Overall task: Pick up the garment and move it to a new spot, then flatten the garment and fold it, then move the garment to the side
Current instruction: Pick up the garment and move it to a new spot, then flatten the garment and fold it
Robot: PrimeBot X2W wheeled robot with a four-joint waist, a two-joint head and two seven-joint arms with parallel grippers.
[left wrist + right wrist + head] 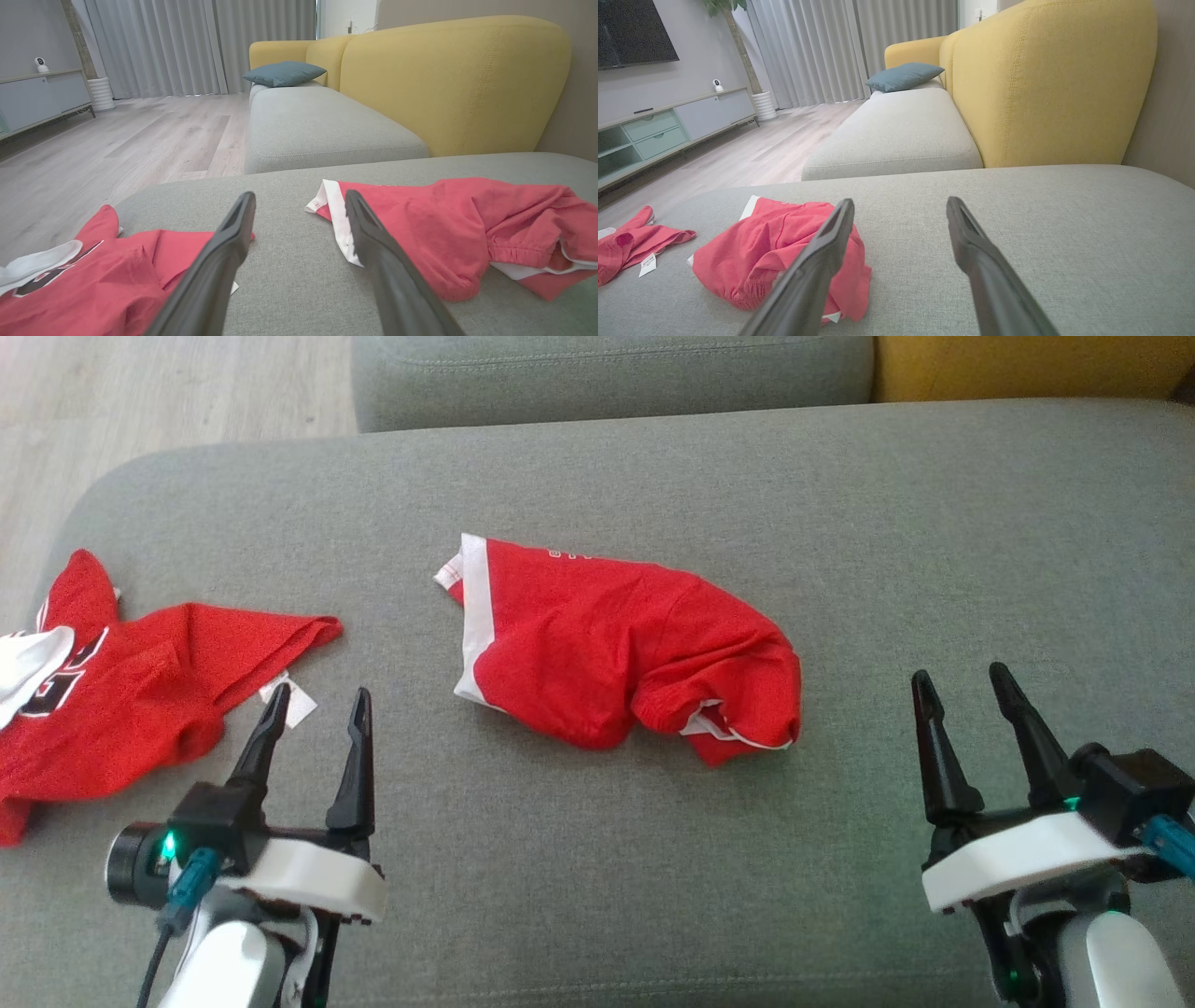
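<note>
1. The garment (616, 649), red with white trim, lay bunched near the middle of the grey seat cushion (747, 859), touching neither gripper.
2. Bare cushion surrounded it: a wide stretch on the robot's right, a broad band toward the near edge, and a gap on the left before a second red garment (121, 700).
3. That second garment sprawled at the cushion's rounded left edge, with its white tag (291, 700) lying just beside the left gripper's fingers.
4. The left gripper (321, 695) was released, fingers spread and holding nothing, at the near left between the two garments.
5. The right gripper (961, 674) was likewise spread and empty over bare cushion, well to the right of the garment.
6. The surface was a soft grey weave. Beyond its far edge lay another grey seat (322, 126), with a yellow backrest (458, 79) along the right.
7. Pale wood floor (117, 140) opened to the left, toward grey curtains (187, 42) and a low cabinet (668, 128). A blue pillow (284, 73) rested on the far seat.
</note>
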